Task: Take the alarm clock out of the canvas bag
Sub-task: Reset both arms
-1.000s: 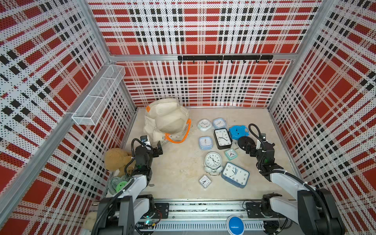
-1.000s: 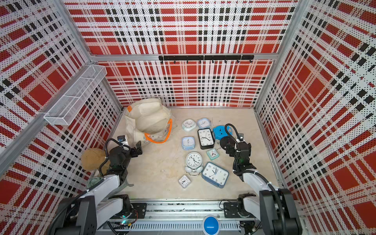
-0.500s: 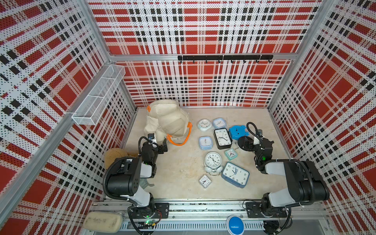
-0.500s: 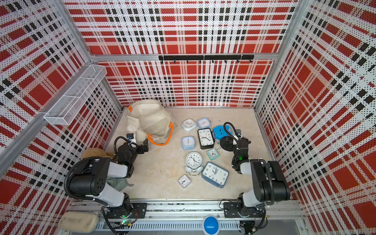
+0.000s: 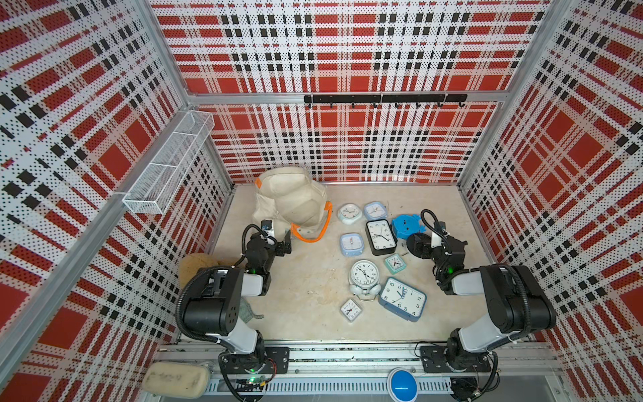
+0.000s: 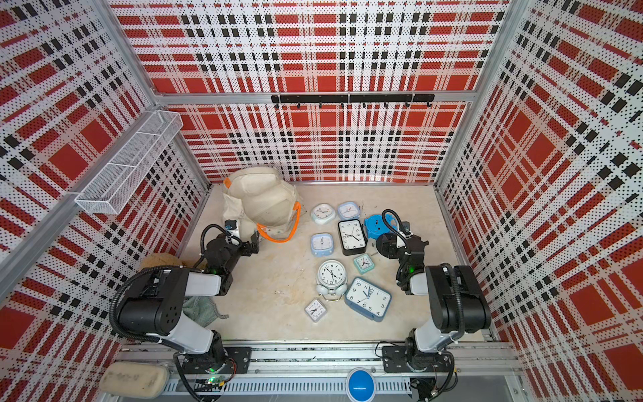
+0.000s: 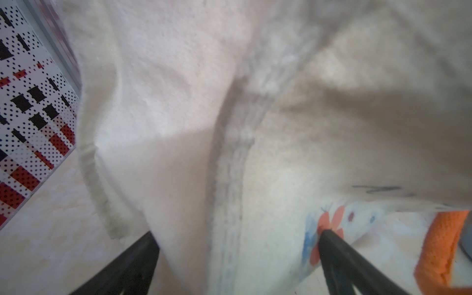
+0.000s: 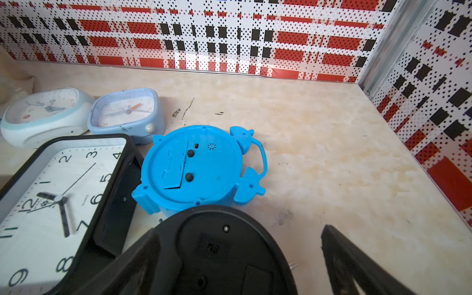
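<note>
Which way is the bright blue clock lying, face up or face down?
Face down. The blue clock shows its back in the right wrist view: a battery cover and two black knobs, no numbers.

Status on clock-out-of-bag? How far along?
Done: nothing certain; clocks lie loose beside the bag, origin unknown. In hand: left gripper open at the bag's near edge, cloth between its fingers, not pinched; right gripper open over a face-down black clock, holding nothing. Left: open the bulging bag, contents hidden, and lift a clock out.

The black clock (image 8: 51, 191) dial reads QUARTZ, with hour numerals 1 to 12.
</note>
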